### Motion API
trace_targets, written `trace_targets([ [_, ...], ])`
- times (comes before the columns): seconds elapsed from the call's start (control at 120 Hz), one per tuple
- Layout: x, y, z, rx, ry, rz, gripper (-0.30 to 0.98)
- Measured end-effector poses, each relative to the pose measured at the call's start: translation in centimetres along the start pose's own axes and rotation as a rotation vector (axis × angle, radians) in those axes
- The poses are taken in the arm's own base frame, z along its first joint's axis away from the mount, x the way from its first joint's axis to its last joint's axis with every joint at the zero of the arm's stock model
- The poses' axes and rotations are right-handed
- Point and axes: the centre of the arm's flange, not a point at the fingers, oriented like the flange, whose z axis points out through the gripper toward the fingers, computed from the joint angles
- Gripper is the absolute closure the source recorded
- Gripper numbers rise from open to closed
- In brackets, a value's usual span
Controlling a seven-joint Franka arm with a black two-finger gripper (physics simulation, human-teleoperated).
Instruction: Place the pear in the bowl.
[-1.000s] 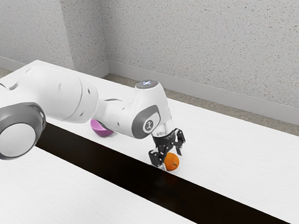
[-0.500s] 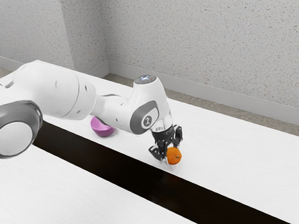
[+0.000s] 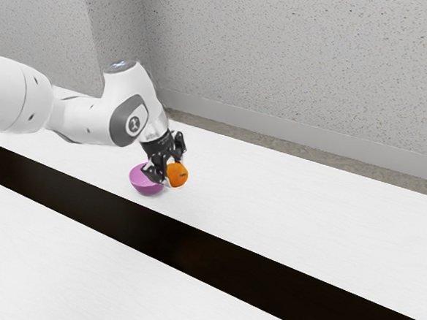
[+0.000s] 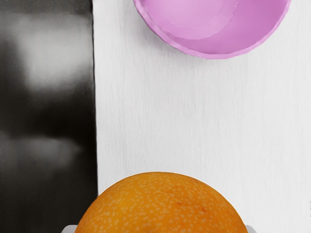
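Claw (image 3: 170, 170) has carried the orange (image 3: 178, 176) near the purple bowl (image 3: 145, 185).

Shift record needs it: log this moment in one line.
pincer: shut on orange | bowl: purple, on table | placement: not yet done

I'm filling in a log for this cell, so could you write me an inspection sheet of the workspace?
Surface: white tabletop crossed by a dark strip.
Job's things: pink-purple bowl upright on the white part; orange fruit held near it, not in it.
Clutter: nothing seen.
Gripper: my gripper is shut on the fruit.
Cables: nothing seen.
Surroundings: speckled grey wall, pale baseboard, brownish floor.
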Motion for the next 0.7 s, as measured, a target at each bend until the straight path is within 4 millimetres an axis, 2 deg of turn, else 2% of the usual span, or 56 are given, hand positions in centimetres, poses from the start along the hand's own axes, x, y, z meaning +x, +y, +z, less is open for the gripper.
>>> trace_targets([
  [0.1,4.3,-0.8,-1.2,-0.007,0.014,-0.055,0.36],
  [0.3,8.6,-0.7,-1.5,-0.014,0.029,-0.091,0.36],
  [0.392,11.3,0.4,-0.3,-0.017,0.042,-0.106,0.36],
  [0.558,12.1,2.9,2.4,-0.017,0.046,-0.074,0.36],
  [0.7,12.3,3.7,3.3,-0.02,0.048,-0.052,0.36],
])
